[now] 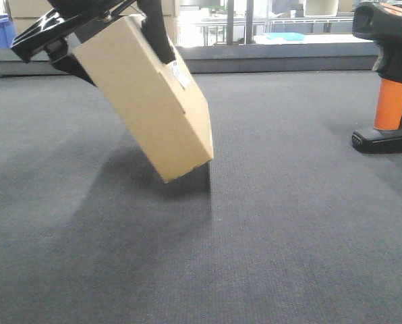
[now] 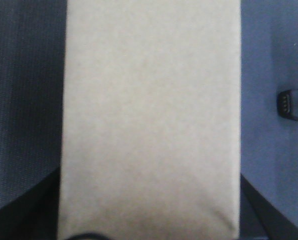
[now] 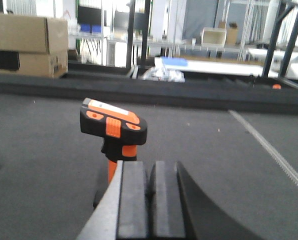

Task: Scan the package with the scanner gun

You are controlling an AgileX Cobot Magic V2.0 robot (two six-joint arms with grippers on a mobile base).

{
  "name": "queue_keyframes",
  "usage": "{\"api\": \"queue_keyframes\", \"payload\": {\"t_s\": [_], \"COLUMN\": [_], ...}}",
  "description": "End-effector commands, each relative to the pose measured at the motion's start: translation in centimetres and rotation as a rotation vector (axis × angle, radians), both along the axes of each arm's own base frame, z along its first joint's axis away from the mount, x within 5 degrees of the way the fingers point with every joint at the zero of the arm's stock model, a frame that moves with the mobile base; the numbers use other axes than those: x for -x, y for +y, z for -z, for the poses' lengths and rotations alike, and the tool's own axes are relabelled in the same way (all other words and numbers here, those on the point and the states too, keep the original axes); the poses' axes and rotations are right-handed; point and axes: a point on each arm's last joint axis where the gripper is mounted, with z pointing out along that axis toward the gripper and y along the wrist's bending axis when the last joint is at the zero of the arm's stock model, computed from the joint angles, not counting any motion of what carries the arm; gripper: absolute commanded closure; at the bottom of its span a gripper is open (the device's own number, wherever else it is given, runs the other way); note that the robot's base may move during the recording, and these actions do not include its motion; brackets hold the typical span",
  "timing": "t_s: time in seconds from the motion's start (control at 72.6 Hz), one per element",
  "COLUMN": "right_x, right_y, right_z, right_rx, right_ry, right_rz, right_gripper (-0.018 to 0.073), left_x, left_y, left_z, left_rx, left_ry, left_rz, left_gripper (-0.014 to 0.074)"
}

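- Upper left of the front view: the plain tan rectangular cardboard package hangs tilted, its top leaning left. Its lowest corner is right at the dark grey woven surface; I cannot tell whether it touches.
- A small white barcode label sits on its narrow right-hand face, near the top.
- The black left gripper pinches the package at its upper end, one finger on either side.
- From the left wrist, the package's broad face fills the middle of the frame.
- At the right edge of the front view, the pistol-shaped scanner gun, with black head and orange handle, stands upright on its flat black base, well apart from the package.
- Bottom centre of the right wrist view: the right gripper has its pads pressed together on nothing, near the scanner gun.
- Upper left there, larger tan cardboard boxes with a black panel sit stacked.
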Motion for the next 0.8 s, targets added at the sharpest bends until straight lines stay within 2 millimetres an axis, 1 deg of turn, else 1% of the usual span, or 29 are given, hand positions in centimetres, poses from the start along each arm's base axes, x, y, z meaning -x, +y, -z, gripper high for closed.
{"api": "queue_keyframes", "payload": {"t_s": [0.0,0.069,0.096,0.152,0.317,0.427,0.62,0.661,0.703,0.758,0.785], "right_x": [-1.7,-3.4,-4.3,-5.7,-9.2,-10.8,-14.0,-14.6,-15.3,-16.0,-16.3], "right_y": [-0.2,-0.4,-0.5,-0.6,-1.0,-1.3,-1.6,-1.5,-1.2,-0.8,-0.6], "right_z": [-0.7,-0.5,-0.2,0.2,1.3,2.2,4.1,4.7,5.1,5.7,6.1], "right_rx": [-0.001,-0.009,-0.014,-0.025,-0.093,-0.136,-0.129,-0.135,-0.153,-0.167,-0.175], "right_ry": [0.084,0.164,0.210,0.248,0.245,0.256,0.241,0.246,0.232,0.224,0.218], "right_rz": [-0.002,-0.002,-0.003,-0.003,0.010,0.028,0.041,0.037,0.026,0.011,0.003], "right_gripper": [0.0722,0.0722,0.0722,0.0722,0.0722,0.0722,0.0722,0.0711,0.0680,0.0615,0.0565], "left_x": [0.2,0.2,0.2,0.2,0.2,0.2,0.2,0.1,0.1,0.1,0.1], "left_y": [-0.1,-0.1,-0.1,-0.1,-0.1,-0.1,-0.2,-0.2,-0.2,-0.2,-0.2], "left_z": [-0.4,-0.4,-0.4,-0.4,-0.4,-0.4,-0.4,-0.5,-0.5,-0.5,-0.5], "left_rx": [-0.008,-0.010,-0.011,-0.010,-0.008,-0.008,-0.004,-0.003,-0.002,-0.001,-0.001], "left_ry": [-0.024,-0.026,-0.027,-0.029,-0.033,-0.033,-0.032,-0.034,-0.038,-0.039,-0.039], "left_rz": [0.024,0.027,0.028,0.028,0.027,0.027,0.026,0.026,0.025,0.025,0.025], "left_gripper": [0.0708,0.0708,0.0708,0.0708,0.0708,0.0708,0.0708,0.0708,0.0708,0.0708,0.0708]}}
